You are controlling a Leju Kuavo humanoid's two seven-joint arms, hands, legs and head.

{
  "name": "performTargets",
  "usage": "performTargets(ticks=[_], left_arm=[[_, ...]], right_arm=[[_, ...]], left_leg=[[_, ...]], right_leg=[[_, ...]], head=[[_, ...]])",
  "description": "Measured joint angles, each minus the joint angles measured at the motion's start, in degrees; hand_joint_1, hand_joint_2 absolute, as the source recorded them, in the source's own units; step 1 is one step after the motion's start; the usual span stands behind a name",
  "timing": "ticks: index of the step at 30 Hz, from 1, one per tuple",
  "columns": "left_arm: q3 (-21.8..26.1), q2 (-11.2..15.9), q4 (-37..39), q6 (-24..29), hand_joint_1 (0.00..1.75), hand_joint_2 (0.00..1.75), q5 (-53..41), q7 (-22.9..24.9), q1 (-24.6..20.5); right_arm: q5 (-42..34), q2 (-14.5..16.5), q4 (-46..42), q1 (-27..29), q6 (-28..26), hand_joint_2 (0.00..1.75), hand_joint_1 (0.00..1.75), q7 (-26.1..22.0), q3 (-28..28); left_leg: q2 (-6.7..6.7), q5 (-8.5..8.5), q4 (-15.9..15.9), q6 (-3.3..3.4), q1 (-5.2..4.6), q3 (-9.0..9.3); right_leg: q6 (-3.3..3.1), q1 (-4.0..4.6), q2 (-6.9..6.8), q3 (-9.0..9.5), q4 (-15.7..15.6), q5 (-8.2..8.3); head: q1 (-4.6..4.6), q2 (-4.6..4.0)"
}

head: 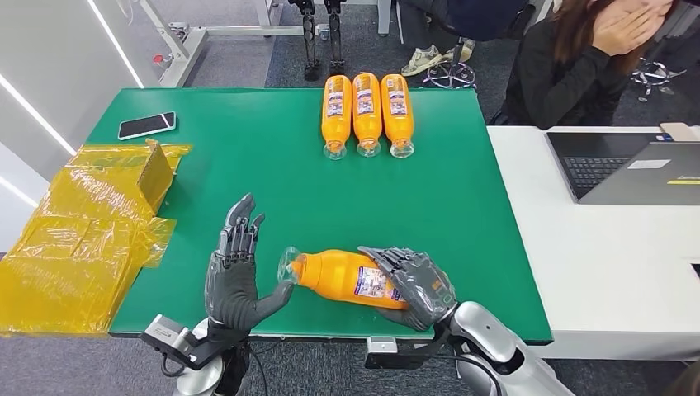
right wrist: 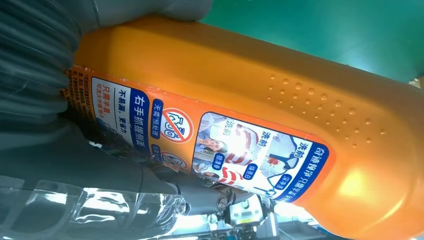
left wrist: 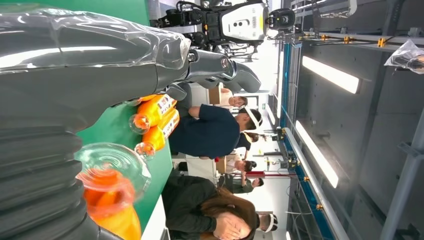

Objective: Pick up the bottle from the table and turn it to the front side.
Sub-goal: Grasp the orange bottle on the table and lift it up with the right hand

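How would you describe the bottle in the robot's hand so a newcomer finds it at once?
Start at the green table. Three orange bottles lie in a row at its far edge; the bottle meant lies alone at the near edge. It lies crosswise, its clear cap toward the left hand, the right hand gripping it.

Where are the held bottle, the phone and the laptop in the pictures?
held bottle (head: 338,276): head view, on its bare orange body, left of the label.
phone (head: 147,125): head view, middle of its dark screen.
laptop (head: 596,169): head view, on its keyboard.
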Motion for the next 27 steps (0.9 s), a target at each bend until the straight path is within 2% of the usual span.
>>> performTargets(ticks=[7, 13, 22, 27], left_arm=[[0.0, 0.0, 0.0, -0.6, 0.0, 1.75, 0.4, -0.1, 0.0], [0.0, -0.1, -0.4, -2.0, 0.0, 1.75, 0.9, -0.1, 0.3], [-0.5, -0.9, -1.8, -3.6, 0.0, 1.75, 1.2, 0.0, 0.8], [-2.0, -1.3, -2.8, -4.7, 0.0, 1.75, 1.4, 0.2, 0.7]], right_arm=[[0.0, 0.7, -3.3, 3.3, -0.9, 1.75, 1.75, -2.1, -1.8], [-1.0, 1.4, -4.4, 3.8, -2.0, 1.75, 1.75, -3.8, -2.7], [-1.9, 4.4, -5.0, 4.1, -2.6, 1.75, 1.75, -5.1, -2.8], [-2.5, 8.0, -4.7, 4.5, -2.7, 1.75, 1.75, -6.3, -2.6]], left_leg=[[0.01, 0.0, 0.0, 0.0, -0.01, -0.01], [0.02, 0.0, 0.0, 0.0, -0.01, 0.0], [0.03, 0.0, 0.0, 0.0, 0.0, 0.0], [0.05, 0.0, 0.0, 0.0, 0.0, 0.0]], right_leg=[[-0.01, -0.01, 0.01, 0.0, 0.0, -0.01], [-0.01, -0.01, 0.02, 0.0, 0.0, 0.0], [-0.01, 0.0, 0.03, -0.01, 0.0, -0.01], [-0.01, 0.0, 0.04, -0.02, 0.0, -0.01]], head=[[0.0, 0.0], [0.01, 0.0], [0.0, 0.0], [0.0, 0.0]])
